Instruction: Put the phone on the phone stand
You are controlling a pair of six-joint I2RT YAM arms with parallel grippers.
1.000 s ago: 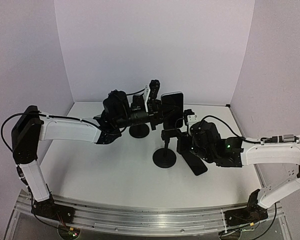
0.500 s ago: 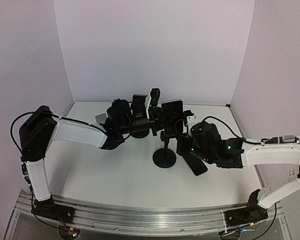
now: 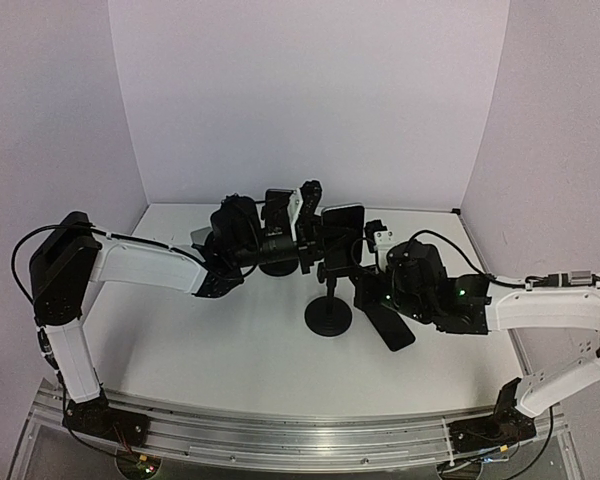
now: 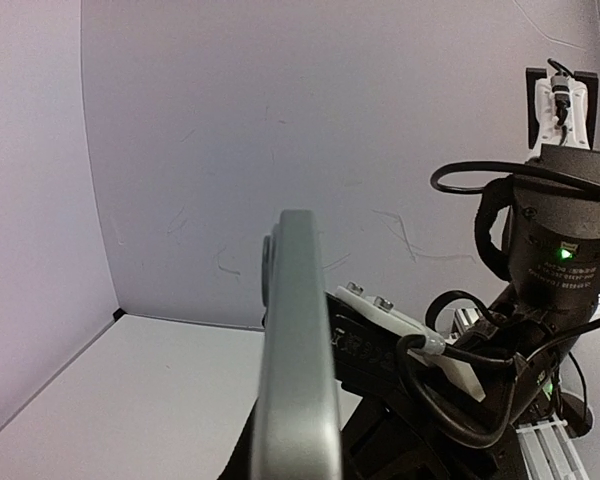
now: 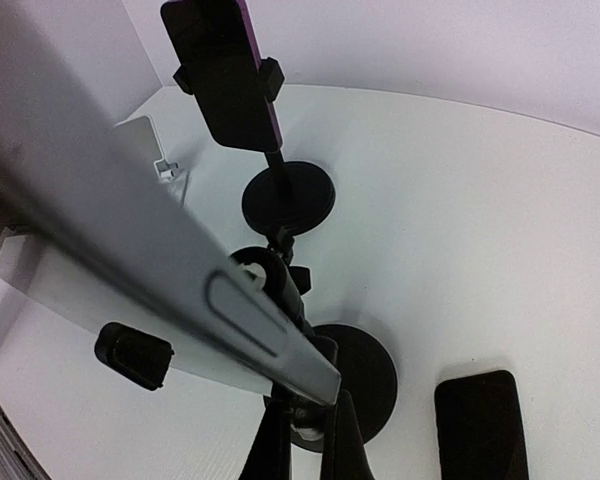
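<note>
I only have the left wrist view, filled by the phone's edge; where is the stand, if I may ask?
Observer: The stand is on the table, close under the phone, in front of the right arm.
Operator: Is anything steadying it?
Observer: Yes, the right gripper is shut on its post.
Operator: Any other stand?
Observer: Yes, a second stand farther back already carries another phone.

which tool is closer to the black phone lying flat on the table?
Right. The right tool sits close beside the flat phone, at the near stand's stem; the left tool is farther back, gripping another phone.
</note>
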